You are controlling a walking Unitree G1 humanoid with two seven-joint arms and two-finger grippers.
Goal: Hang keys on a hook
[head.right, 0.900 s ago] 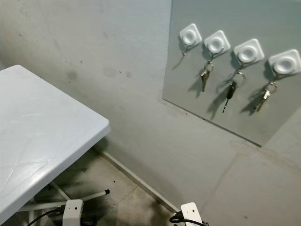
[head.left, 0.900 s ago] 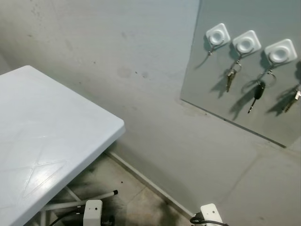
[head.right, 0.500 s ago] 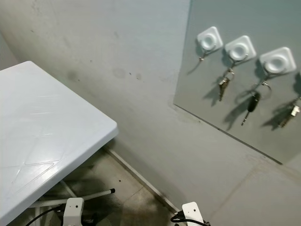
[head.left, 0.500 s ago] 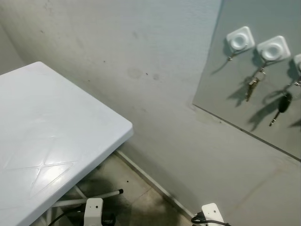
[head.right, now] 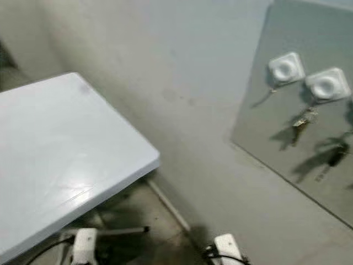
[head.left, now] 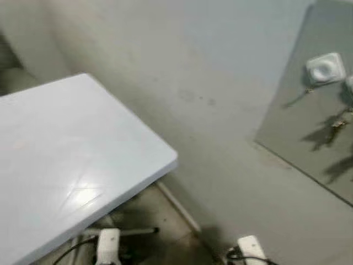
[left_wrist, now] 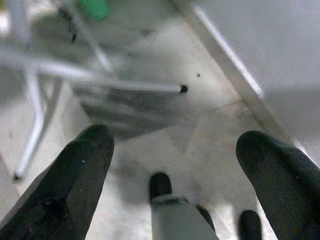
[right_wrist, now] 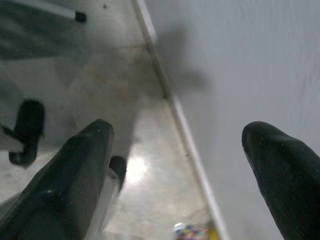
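Note:
A grey board (head.right: 309, 127) leans on the wall at the right, blurred. It carries white square hooks (head.right: 285, 68); the leftmost hook (head.left: 325, 68) is bare. A bunch of keys (head.right: 302, 118) hangs from the second hook (head.right: 326, 85), and a black key fob (head.right: 335, 154) hangs further right. Both arms hang low. In the left wrist view my left gripper (left_wrist: 175, 140) is open over the floor with nothing between its fingers. My right gripper (right_wrist: 179, 131) is open too, empty, beside the wall's foot.
A white folding table (head.left: 66, 160) fills the left, its corner close to the wall (head.left: 209, 66). Its metal legs (left_wrist: 125, 86) stand on the stained floor (right_wrist: 125, 90) below. A skirting strip (right_wrist: 170, 100) runs along the wall.
The whole picture has slid right and blurred, so the camera has turned left. The board now sits at the right edge. The keys and hooks have not moved, but both arms have.

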